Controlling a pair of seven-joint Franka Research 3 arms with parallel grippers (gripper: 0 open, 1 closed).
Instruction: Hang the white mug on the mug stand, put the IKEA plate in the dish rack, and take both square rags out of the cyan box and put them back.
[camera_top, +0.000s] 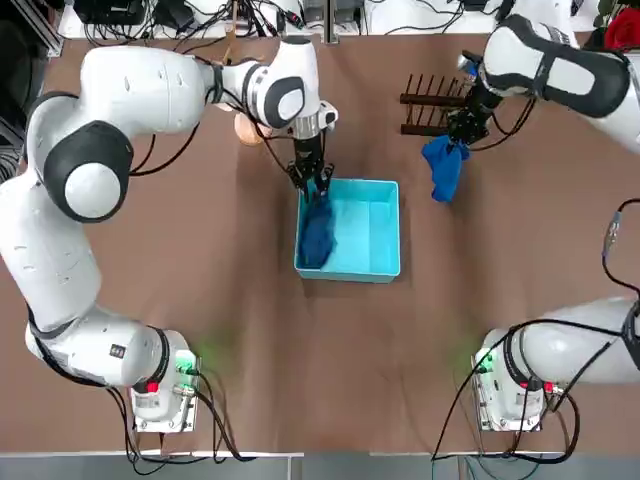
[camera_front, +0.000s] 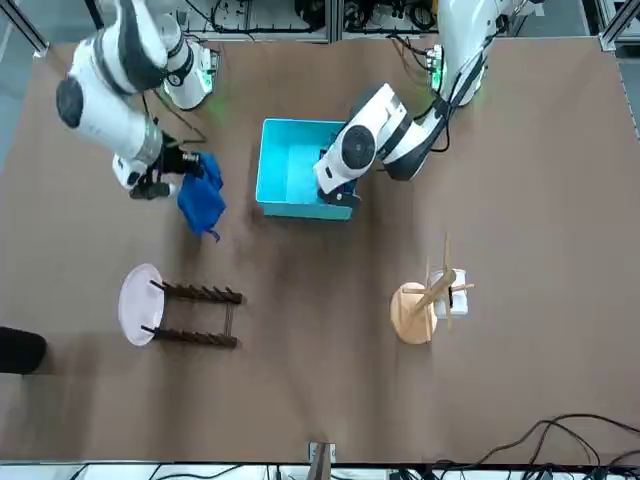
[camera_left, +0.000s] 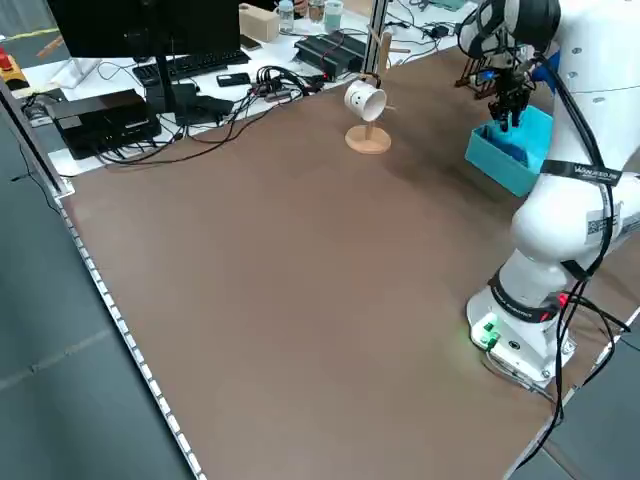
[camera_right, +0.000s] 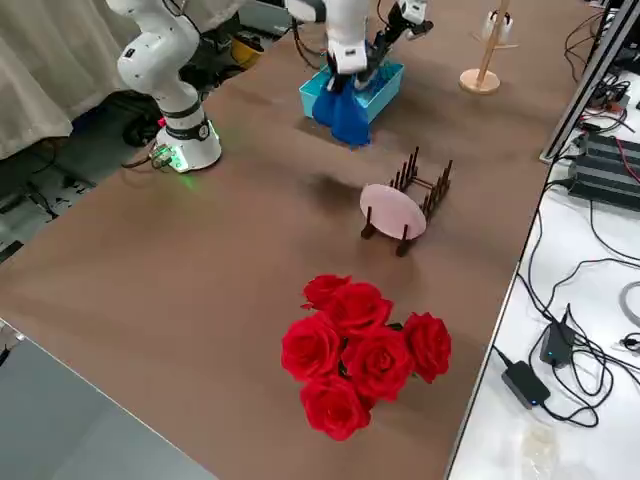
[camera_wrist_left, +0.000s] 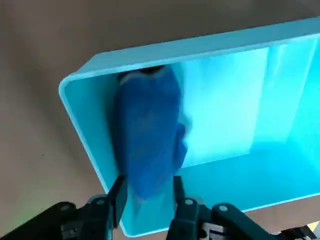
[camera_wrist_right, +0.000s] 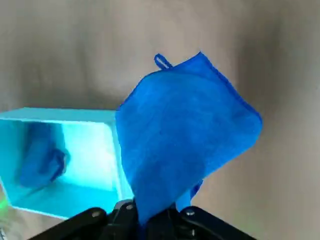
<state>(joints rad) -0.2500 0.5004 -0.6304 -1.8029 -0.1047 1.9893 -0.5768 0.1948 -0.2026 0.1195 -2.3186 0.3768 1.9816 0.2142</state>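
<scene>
Roses (camera_right: 365, 352) aside, you're mid rag step: left gripper (camera_wrist_left: 146, 196), fingers parted, releases one rag (camera_top: 318, 232) into the cyan box (camera_top: 384, 268); right gripper (camera_top: 458, 136), at two o'clock, clamps the other rag (camera_top: 443, 168) — return it next.

mug (camera_left: 364, 99): hung on stand (camera_left: 369, 138) | plate (camera_right: 392, 212): racked | rag (camera_top: 318, 235): in cyan box (camera_top: 385, 269)

Overhead, front, sides, two wrists

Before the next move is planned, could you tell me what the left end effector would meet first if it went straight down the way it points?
Probably the crumpled dark blue rag directly beneath the left end effector, lying inside the square cyan plastic box.
</scene>
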